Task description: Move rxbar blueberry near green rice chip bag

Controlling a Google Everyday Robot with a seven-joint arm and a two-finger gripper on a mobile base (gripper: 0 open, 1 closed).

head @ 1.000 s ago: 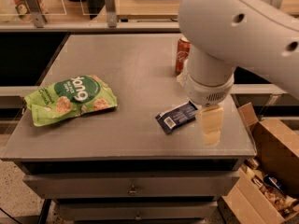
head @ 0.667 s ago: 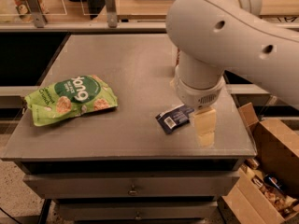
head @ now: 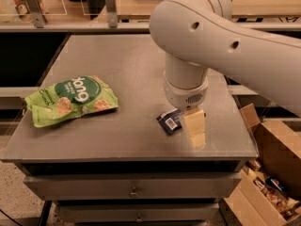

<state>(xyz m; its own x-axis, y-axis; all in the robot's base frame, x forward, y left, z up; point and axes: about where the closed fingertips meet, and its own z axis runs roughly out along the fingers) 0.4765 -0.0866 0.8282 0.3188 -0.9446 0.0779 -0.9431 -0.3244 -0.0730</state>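
camera view, the only one i've got: the gripper (head: 196, 134) is down low over the front right part of the table (head: 117, 60), just beside the blue bar (head: 169, 123). the gripper's pale finger pad covers the bar's right end. whether the gripper is open or closed, or has the bar, i can't tell from here. the bar lies flat on the tabletop, white label up. the green chip bag (head: 70, 100) lies at the left side, well apart from the bar. a cardboard box (head: 275, 140) sits right of the table.
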